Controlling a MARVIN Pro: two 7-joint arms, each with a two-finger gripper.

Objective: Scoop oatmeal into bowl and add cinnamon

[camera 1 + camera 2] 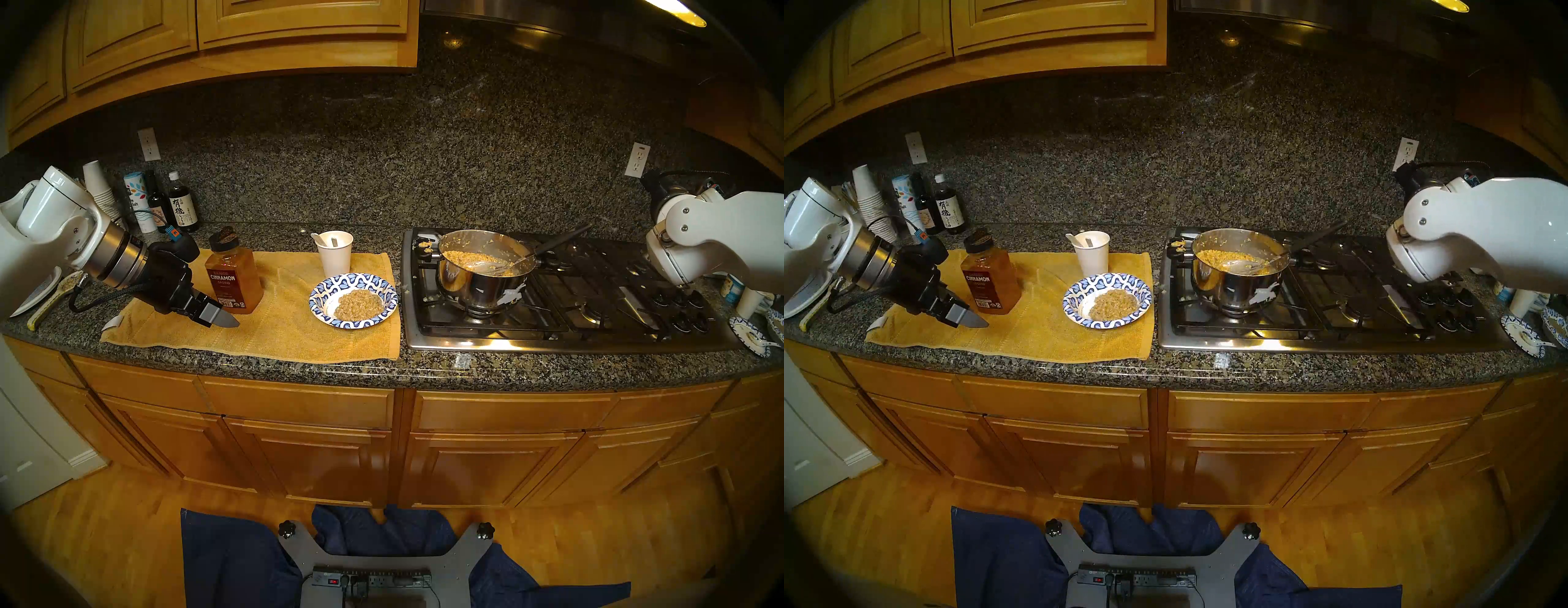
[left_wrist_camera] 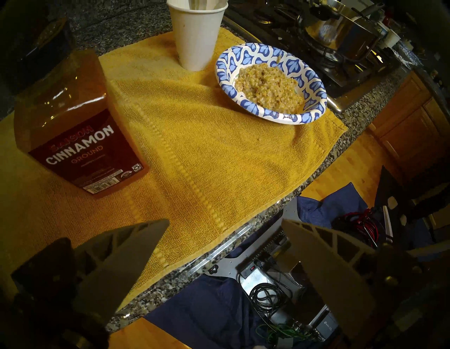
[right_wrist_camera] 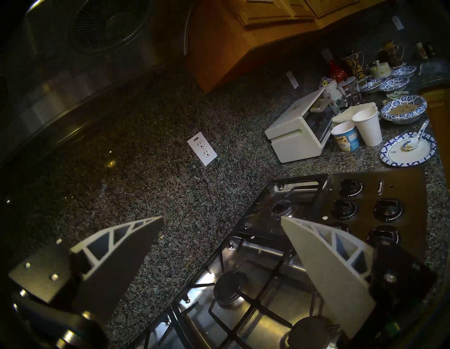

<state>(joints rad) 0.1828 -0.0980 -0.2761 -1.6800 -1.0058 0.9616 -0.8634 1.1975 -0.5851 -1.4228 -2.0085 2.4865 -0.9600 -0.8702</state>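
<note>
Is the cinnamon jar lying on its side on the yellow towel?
No, the cinnamon jar stands upright on the yellow towel, with its black cap at the top, beside the open left gripper.

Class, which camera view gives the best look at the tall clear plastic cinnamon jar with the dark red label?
The left wrist view: the tall clear plastic cinnamon jar with the dark red label fills the left side, close enough to read. Both head views show it whole, black cap included, but small, on the yellow towel. The right wrist view misses it entirely.
</note>
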